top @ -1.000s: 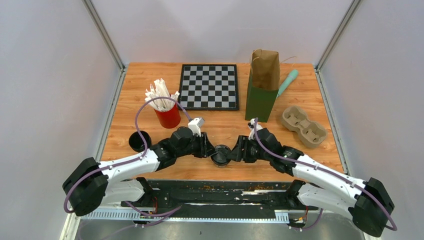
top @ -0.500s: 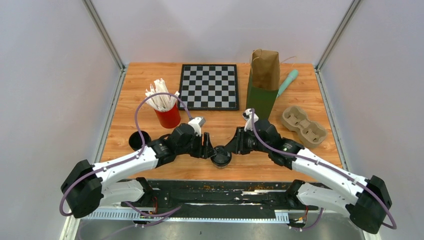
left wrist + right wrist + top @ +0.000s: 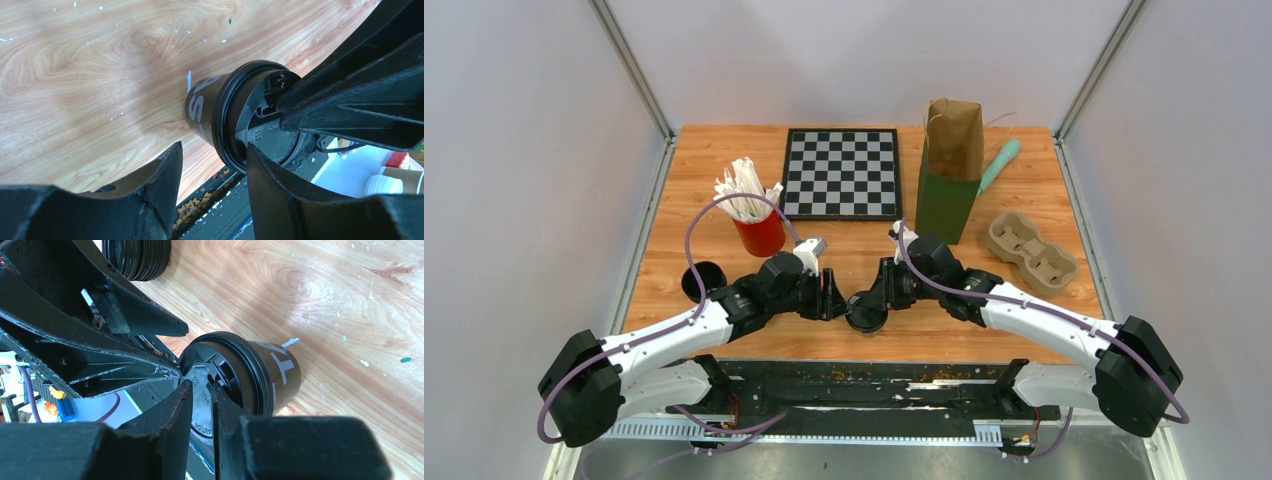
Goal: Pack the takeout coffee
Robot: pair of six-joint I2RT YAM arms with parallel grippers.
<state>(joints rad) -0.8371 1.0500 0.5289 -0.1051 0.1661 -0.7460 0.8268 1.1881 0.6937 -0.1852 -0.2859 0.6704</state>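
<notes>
One takeout coffee cup (image 3: 865, 313), dark brown with a black lid, stands near the table's front edge between both arms. It shows in the left wrist view (image 3: 205, 107) and in the right wrist view (image 3: 280, 372). My left gripper (image 3: 836, 298) is open at the cup's left side. In its own view (image 3: 212, 160) one finger lies against the lid's rim and the other is apart. My right gripper (image 3: 871, 297) is shut, and its tips (image 3: 201, 392) rest on the lid's top. The brown and green paper bag (image 3: 951, 170) stands upright at the back right.
A black round ribbed thing, like stacked lids, (image 3: 704, 281) sits at the left and in the right wrist view (image 3: 137, 257). A red cup of white straws (image 3: 759, 225), a chessboard (image 3: 842, 172), a pulp cup carrier (image 3: 1030, 252) and a teal tool (image 3: 999, 165) are also on the table.
My right arm has swung left and forward, bringing its shut fingers over the cup's lid. My left gripper has drawn back slightly to the left. The cup has barely moved.
</notes>
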